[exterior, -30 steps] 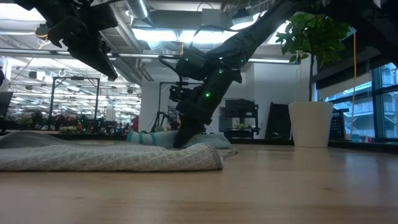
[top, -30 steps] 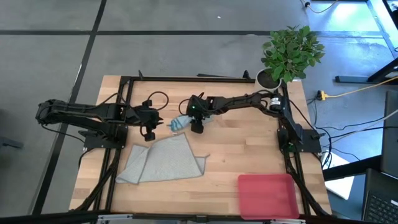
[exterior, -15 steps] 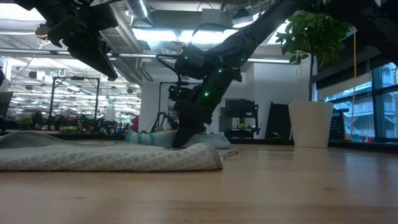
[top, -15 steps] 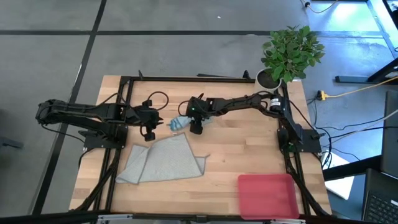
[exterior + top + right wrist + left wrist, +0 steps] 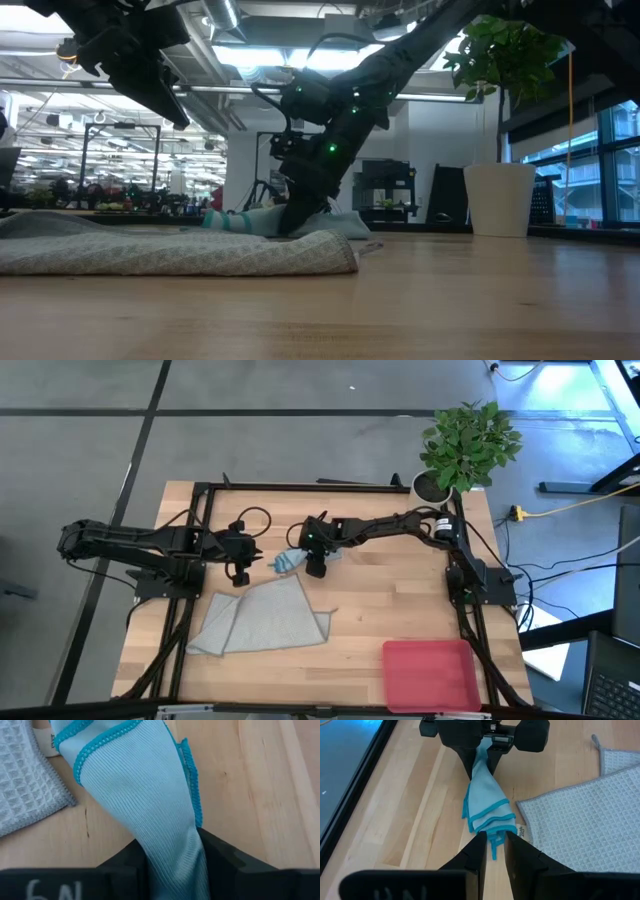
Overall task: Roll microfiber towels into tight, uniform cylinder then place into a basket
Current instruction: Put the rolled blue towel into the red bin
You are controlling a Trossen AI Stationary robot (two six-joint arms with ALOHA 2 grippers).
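The step in hand is the rolling of the teal towel (image 5: pixel 487 805), and it is far from a cylinder yet. The towel lies bunched on the counter (image 5: pixel 400 600) towards its back middle, between the two arms. The right pincer (image 5: pixel 170 865) has its fingers closed on one end of the towel, the cloth pinched between the two pads. The left pincer (image 5: pixel 492 842) faces it from the other side, its narrow gap in the air well above the counter and short of the towel; nothing sits between the tips, and the blue hem lies below and beyond them. The grey towel (image 5: pixel 265 618) lies flat and untouched just in front of them, one corner near the teal one. The basket (image 5: pixel 430 675) sits empty at the counter's front right, well apart from both towels.

The next move probably calls for spreading or straightening the teal towel, since the gathered cloth would roll loose and uneven. Both pincers would need a firm hold on opposite ends.
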